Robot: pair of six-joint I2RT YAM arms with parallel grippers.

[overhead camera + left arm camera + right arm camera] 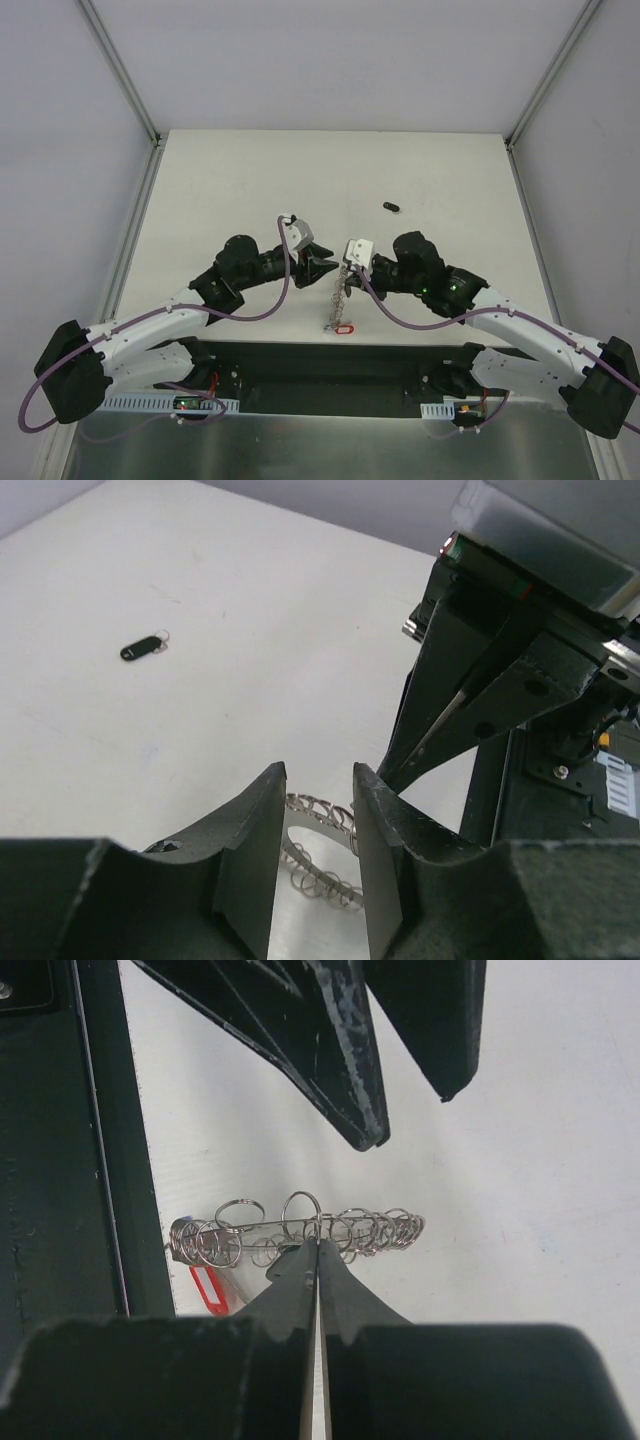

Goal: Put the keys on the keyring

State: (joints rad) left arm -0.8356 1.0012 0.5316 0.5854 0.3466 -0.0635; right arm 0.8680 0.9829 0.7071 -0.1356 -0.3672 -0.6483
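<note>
The right gripper [317,1248] had its fingers closed on the rim of the keyring [365,1231], holding it edge-on near the front edge of the tabletop [450,180], with its red tag [205,1292] at the end toward the arm bases. The left gripper [317,777] hovered just beside it with fingers parted, the ring's wire loops [312,882] showing in the gap between them. One black key [391,206] lay on the tabletop well apart, farther back.

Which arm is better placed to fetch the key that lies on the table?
Left. The left gripper is open and holds nothing. The right gripper is shut on the keyring, so it is not free to go for the key.
</note>
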